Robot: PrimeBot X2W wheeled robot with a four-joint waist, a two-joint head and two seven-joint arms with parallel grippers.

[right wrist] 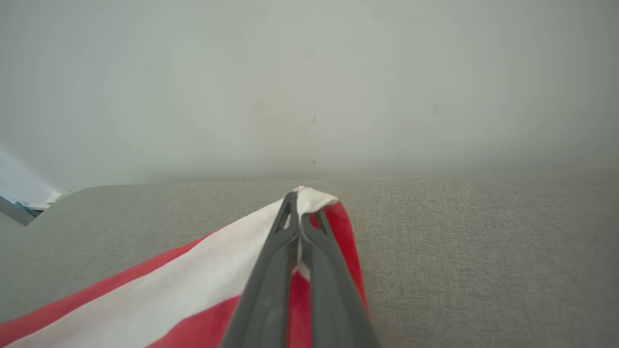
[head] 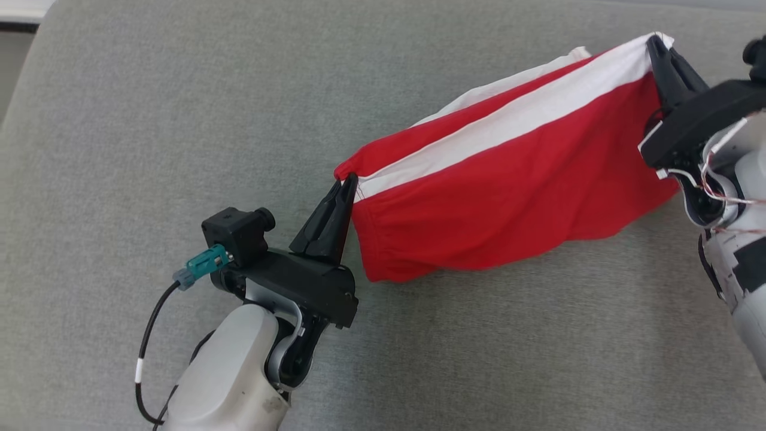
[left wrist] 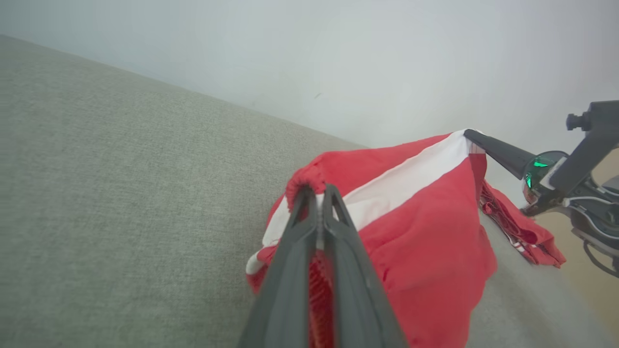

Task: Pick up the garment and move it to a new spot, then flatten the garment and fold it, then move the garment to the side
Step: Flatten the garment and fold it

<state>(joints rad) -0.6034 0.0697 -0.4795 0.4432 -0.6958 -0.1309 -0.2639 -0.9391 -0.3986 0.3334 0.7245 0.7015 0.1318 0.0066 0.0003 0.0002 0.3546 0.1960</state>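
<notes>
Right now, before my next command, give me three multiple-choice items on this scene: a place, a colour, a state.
1. Where does the left gripper grip the red cloth garment with the white band? A) mid-hem B) at one end of the band C) nowhere
2. What colour is the woven fabric surface below it? A) grey B) blue C) brown
3. How do that gripper and the right gripper stand? A) both open B) left open, right shut C) both shut on the garment
Answers: 1 B, its fingers pinch the corner where the band ends. 2 A, grey weave lies all round. 3 C, each pair of fingers is closed with cloth between.
</notes>
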